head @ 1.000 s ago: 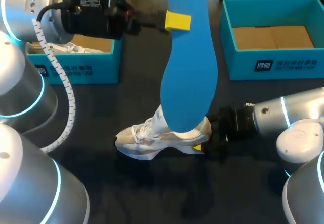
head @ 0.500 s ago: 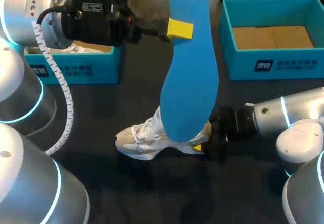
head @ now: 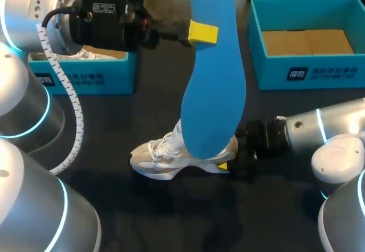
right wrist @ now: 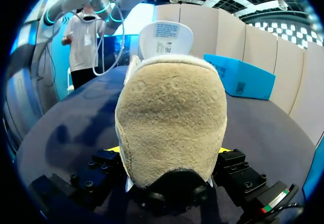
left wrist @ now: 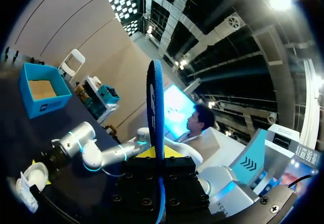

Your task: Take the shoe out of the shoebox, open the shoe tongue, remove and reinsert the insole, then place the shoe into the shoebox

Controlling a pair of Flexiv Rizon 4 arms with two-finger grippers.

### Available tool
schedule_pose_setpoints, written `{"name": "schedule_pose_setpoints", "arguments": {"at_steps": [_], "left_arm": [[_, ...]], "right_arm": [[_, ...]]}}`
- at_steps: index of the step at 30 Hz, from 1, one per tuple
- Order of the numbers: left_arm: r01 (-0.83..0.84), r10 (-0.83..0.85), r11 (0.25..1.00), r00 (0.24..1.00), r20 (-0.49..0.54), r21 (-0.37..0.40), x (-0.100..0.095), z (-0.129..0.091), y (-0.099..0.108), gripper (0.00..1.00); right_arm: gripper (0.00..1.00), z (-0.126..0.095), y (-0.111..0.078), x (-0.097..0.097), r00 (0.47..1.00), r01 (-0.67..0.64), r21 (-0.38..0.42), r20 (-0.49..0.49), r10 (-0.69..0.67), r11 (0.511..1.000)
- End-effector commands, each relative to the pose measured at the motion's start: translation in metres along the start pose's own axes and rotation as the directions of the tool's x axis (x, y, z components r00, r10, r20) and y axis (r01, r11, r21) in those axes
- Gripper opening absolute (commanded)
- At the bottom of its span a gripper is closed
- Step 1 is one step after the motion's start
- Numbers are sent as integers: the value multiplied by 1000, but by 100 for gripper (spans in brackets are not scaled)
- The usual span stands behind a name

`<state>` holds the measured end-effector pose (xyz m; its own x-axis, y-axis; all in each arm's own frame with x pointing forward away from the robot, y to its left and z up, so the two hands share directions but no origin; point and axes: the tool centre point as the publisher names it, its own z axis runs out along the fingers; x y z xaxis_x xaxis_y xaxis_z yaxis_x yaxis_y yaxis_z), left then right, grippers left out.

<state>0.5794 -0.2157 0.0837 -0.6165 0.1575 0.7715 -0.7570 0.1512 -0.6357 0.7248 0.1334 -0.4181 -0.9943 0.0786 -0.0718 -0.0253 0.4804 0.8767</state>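
Holding cardboard (head: 305, 41), shoebox (head: 311, 76) sits apart; left tool (head: 204, 31) clamps insole (head: 214, 92), right tool (head: 228, 158) shoe (head: 164, 155).

A white and beige mesh sneaker (head: 165, 158) stands upright on the table. A long blue foam insole (head: 215, 86) is raised on end high above the sneaker. An open teal cardboard shoebox (head: 268, 72) sits beyond the sneaker's heel.

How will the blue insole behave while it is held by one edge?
Probably fairly stiff: the blue insole, gripped at one edge by the left pincer, holds its shape without drooping. Likely light, being thin edge-on.
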Motion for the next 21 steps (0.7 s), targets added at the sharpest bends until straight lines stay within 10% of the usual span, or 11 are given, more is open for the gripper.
{"name": "schedule_pose_setpoints", "arguments": {"at_steps": [1, 6, 7, 8, 21], "left_arm": [[1, -1, 1000, 1000, 1, -2, -1, 1, 0, 0], [1, -1, 1000, 1000, 1, -2, -1, 1, 0, 0], [1, -1, 1000, 1000, 1, -2, -1, 1, 0, 0], [1, -1, 1000, 1000, 1, -2, -1, 1, 0, 0], [1, -1, 1000, 1000, 1, -2, -1, 1, 0, 0]], "right_arm": [[0, 0, 2, 0, 1000, 0, 6, 1, 0, 1000], [10, 0, 2, 0, 1000, 0, 6, 1, 0, 1000], [36, 0, 2, 0, 1000, 0, 6, 1, 0, 1000], [100, 0, 2, 0, 1000, 0, 6, 1, 0, 1000], [100, -5, 3, -4, 1000, -4, 37, 12, 4, 999]]}}
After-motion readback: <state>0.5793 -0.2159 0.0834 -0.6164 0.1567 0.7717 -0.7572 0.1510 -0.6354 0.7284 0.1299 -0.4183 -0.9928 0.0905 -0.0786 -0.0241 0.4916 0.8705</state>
